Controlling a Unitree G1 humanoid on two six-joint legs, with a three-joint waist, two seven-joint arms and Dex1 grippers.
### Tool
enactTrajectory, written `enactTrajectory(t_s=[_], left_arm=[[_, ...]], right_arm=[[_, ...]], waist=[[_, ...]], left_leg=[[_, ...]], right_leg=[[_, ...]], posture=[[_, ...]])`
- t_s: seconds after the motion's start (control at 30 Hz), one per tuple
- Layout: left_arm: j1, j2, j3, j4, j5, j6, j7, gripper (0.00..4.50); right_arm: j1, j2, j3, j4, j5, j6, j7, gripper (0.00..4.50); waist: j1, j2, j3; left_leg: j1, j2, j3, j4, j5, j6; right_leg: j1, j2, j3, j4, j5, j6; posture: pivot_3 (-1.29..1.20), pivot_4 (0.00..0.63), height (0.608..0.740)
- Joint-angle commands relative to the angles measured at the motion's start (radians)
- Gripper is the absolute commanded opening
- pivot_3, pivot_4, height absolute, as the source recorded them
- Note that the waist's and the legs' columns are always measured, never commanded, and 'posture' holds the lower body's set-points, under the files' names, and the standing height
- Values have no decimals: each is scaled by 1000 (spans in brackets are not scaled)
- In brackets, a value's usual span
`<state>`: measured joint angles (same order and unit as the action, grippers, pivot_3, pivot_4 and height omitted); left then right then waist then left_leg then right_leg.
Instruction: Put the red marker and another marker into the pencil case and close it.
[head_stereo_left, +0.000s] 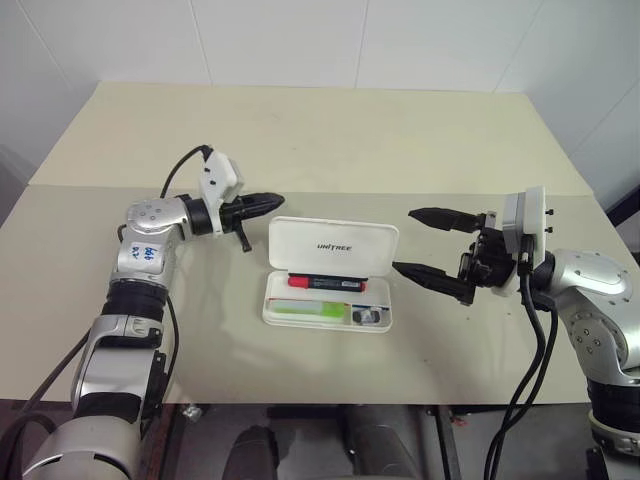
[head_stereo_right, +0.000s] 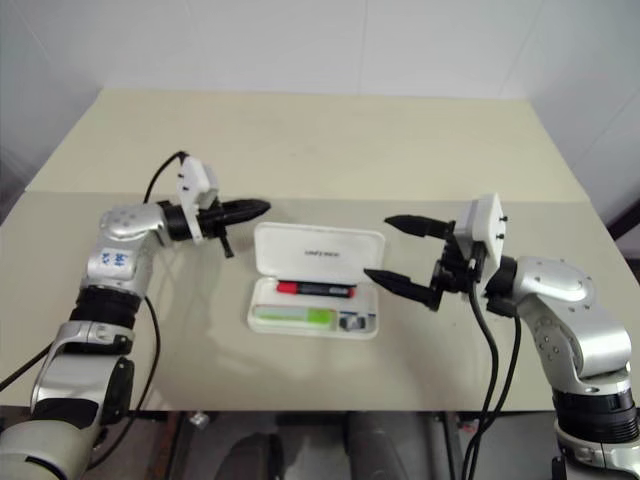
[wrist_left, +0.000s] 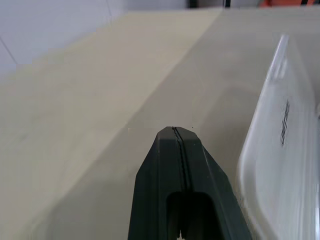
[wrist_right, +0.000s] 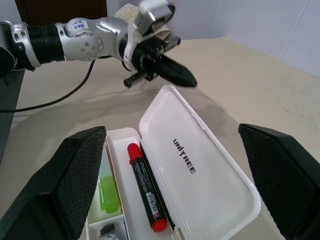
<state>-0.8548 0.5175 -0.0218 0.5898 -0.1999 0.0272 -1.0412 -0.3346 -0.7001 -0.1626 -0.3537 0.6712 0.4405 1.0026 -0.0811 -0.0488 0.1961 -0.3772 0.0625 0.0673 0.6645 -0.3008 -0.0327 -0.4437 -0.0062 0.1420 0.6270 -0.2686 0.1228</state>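
The white pencil case (head_stereo_left: 372, 252) lies open at the middle of the table, its lid (wrist_right: 215, 190) tilted up at the back. Inside it rest the red marker (head_stereo_left: 327, 283), black with red ends, and the pale green marker (head_stereo_left: 310, 309) in front of it. My left gripper (head_stereo_left: 272, 200) is shut on nothing, its tips (wrist_left: 173, 131) level and close to the lid's back left corner. Right of the case my right gripper (head_stereo_left: 404, 240) stands open, its fingers (wrist_right: 70, 180) wide apart and pointing at the case, holding nothing.
A small dark item (head_stereo_left: 368, 316) sits in the case's right compartment. The beige table (head_stereo_left: 300, 130) reaches back to a white wall, and its front edge (head_stereo_left: 330, 403) is near the case. A black cable (head_stereo_left: 180, 165) loops off my left wrist.
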Motion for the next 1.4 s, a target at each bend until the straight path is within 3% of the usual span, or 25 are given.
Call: enactTrajectory(t_s=[0.03, 0.23, 0.5, 0.7, 0.93, 1.07, 1.2, 1.4], left_arm=[[12, 7, -7, -71, -47, 9, -120, 12], [66, 17, 20, -207, -161, 92, -269, 12], [181, 107, -78, -436, -174, 256, -398, 12], [210, 118, -169, -448, -90, 275, -376, 12], [197, 83, -271, -381, 61, 250, -260, 12], [190, 74, -293, -377, 63, 268, -265, 12], [180, 61, -256, -393, 26, 264, -241, 12], [172, 73, -83, -417, -101, 255, -223, 12]], right_arm=[[6, -8, -21, -39, 24, 2, -6, 4500], [14, -9, -20, -48, 32, 9, -6, 4500], [37, -51, -5, -98, 140, 96, 79, 4500], [32, -96, 67, -141, 102, 71, 174, 4500], [-7, -69, 102, -128, 32, 14, 164, 4500], [-5, -47, 110, -130, 25, 10, 134, 4500], [3, -24, 99, -111, 8, -9, 102, 4500], [22, -29, 91, -7, -73, -119, 133, 4500]], waist=[[-1, 0, 0], [0, 0, 0], [-1, 0, 0], [0, 0, 0], [0, 0, 0], [0, 0, 0], [-1, 0, 0], [-3, 0, 0]], left_leg=[[0, 0, 0, 0, 0, 0], [0, 0, 0, 0, 0, 0], [1, 0, -1, 0, 0, 0], [0, 0, -1, 1, 0, 0], [0, 0, -1, 1, 0, 0], [3, 0, -1, 1, 0, 0], [8, 0, -1, 1, 0, 0], [6, 0, -1, 1, 0, 0]], right_leg=[[0, 0, 0, 0, 0, 0], [0, 0, 0, 0, 0, 0], [0, 0, 0, 1, 0, -1], [0, 0, 0, 1, 0, -1], [0, 0, 0, 0, 0, 0], [2, 0, 0, 1, 0, -1], [9, 0, 0, -1, -2, -4], [8, 0, 0, -1, -1, -2]], posture=[[0, 150, 740], [0, 150, 740], [0, 150, 740], [0, 150, 740], [0, 150, 740], [0, 150, 740], [0, 150, 740], [0, 150, 740]])
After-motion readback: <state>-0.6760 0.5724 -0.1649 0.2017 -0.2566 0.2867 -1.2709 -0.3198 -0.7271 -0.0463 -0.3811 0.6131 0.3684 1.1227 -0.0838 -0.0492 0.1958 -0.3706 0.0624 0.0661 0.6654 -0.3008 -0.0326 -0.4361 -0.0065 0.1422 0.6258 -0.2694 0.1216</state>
